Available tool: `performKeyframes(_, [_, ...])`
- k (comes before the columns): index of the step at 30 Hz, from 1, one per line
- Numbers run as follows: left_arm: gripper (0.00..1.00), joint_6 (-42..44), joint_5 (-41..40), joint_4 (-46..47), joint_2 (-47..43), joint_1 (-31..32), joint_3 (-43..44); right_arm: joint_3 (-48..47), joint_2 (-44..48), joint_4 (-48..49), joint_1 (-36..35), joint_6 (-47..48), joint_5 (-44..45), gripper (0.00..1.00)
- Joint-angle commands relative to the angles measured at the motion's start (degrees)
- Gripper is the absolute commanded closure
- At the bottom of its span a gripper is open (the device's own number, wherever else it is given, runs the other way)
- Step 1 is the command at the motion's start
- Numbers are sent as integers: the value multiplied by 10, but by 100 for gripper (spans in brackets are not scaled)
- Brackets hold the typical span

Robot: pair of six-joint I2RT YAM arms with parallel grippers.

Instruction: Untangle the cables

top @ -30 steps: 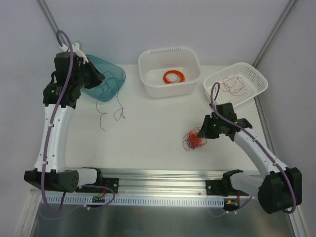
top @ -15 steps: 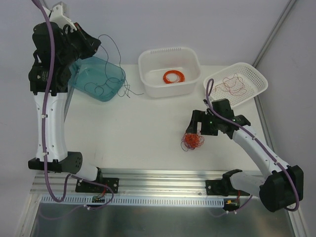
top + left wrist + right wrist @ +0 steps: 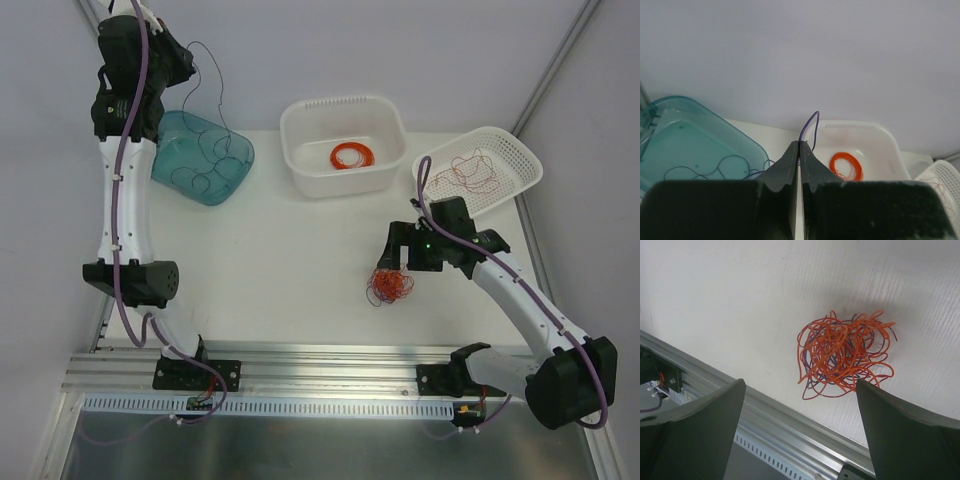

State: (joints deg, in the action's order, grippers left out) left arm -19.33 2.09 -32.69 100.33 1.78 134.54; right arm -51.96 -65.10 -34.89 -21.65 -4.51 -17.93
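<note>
Cable ball (image 3: 845,355), orange-red w/ dark strands, sits on table (image 3: 280,250) near front rail (image 3: 330,352); R gripper (image 3: 800,382) above it, jaws spread wide. L gripper (image 3: 799,146) up high, pinched tight on thin dark wire (image 3: 810,125) hanging down into teal tray (image 3: 235,150)

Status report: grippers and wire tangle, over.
Left gripper shut on thin dark wire, trailing into teal plastic tub. Right gripper open over orange-red wire knot on white table. Nothing blocking.
</note>
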Motion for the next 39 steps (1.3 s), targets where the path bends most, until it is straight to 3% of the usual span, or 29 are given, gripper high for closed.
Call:
performKeyframes(1, [100,33,-51,62,34,-15,19,-28,7,-14,-3,21,-7,3])
performKeyframes(9, [100,31,-45,106,121,-75,1,-45,-3,-41,-4,38,14,3])
performKeyframes(16, [100,10,-64,121,194,-101,-69,-42,-3,-41,-3,30,22,3])
performKeyframes(19, [78,16,-53,120,212,-105,-84,-43,-7,-40,-4,28,23,3])
performKeyframes(20, [67,18,-43,120,209,-105,-91,-45,-7,-40,-2,28,24,3])
performKeyframes(21, [43,18,-40,121,202,-105,-102,-45,-7,-41,-3,29,26,3])
performKeyframes(24, [13,11,-33,120,161,-104,-144,-49,-11,-41,-3,31,31,3])
performKeyframes(29, [2,4,6,119,79,-104,-229,-55,-25,-40,-4,39,35,3])
performKeyframes(36, [2,-33,79,119,-63,-63,-411,-55,-33,-26,-4,34,62,1])
performKeyframes(37, [2,-40,97,120,-107,-44,-497,-48,-35,-13,-5,29,69,1])
performKeyframes(39, [2,-40,105,120,-136,-22,-518,-46,-37,-10,-4,25,69,3])
